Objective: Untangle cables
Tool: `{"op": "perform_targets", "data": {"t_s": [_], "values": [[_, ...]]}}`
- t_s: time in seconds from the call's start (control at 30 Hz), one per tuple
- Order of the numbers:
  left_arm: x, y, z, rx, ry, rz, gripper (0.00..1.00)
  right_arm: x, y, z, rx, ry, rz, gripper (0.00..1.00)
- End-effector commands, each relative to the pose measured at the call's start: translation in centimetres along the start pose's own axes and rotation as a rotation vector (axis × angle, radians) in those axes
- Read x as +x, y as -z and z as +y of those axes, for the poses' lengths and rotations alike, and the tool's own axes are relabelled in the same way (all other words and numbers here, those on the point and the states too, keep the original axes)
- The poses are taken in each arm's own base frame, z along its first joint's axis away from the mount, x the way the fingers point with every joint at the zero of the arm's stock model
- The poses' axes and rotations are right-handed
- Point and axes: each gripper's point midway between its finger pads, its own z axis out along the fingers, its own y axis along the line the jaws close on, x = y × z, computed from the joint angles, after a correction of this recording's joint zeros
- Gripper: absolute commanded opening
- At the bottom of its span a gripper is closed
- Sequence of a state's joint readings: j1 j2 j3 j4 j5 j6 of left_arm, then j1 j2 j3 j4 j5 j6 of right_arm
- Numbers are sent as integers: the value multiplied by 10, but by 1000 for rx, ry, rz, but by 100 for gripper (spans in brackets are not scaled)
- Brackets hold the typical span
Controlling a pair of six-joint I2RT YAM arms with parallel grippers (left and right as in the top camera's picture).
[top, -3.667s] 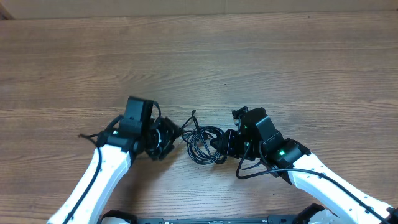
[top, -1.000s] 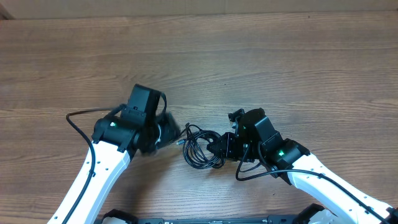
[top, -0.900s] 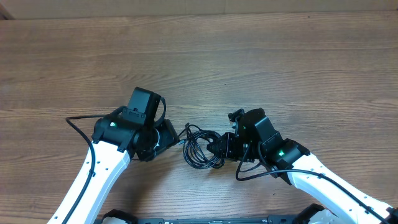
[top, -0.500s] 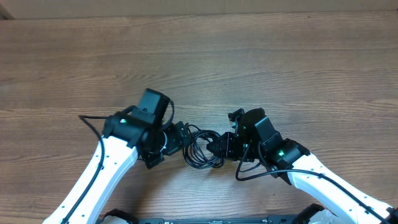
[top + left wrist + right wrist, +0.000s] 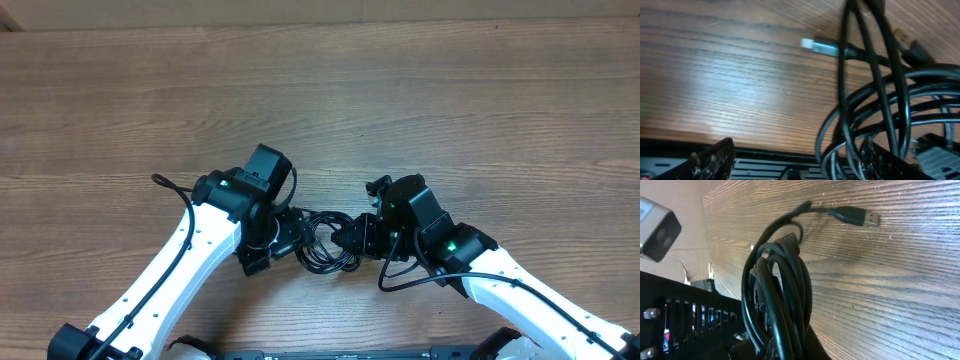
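In the overhead view the fingertips of the left gripper [image 5: 293, 236] and the right gripper [image 5: 353, 238] are lost in dark shapes against the cables [image 5: 325, 242]. The right wrist view is cut off at the bottom edge, where the loops run down. The cables are seen as one coiled bundle held up above the table [image 5: 400, 100], between the two grippers. The right gripper is clamped on the bundle's right side. The left gripper's fingers [image 5: 715, 159] are spread apart, the loops lie against one of them, and a silvery plug [image 5: 821, 46] is seen on the wood beyond.
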State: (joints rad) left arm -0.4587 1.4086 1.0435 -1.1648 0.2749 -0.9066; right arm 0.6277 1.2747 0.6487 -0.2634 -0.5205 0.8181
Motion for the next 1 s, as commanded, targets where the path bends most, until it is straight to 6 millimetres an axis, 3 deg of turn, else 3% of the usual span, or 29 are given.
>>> {"op": "perform_targets", "data": {"t_s": [0.0,0.23,0.5,0.7,0.97], "values": [[-3,2,7,-48,-3,-26,81,-3,2,8,-22,16,-11,4],[-2,5,5,-40,-3,-21,81,-4,2,9,-24,18,-13,4],[7,23,-1,-31,-12,7,81,-4,2,9,-24,18,-13,4],[15,23,9,-69,0,40,85,-4,2,8,-24,18,-13,4],[9,19,5,-51,-2,21,89,-3,2,8,-24,18,-12,4]]}}
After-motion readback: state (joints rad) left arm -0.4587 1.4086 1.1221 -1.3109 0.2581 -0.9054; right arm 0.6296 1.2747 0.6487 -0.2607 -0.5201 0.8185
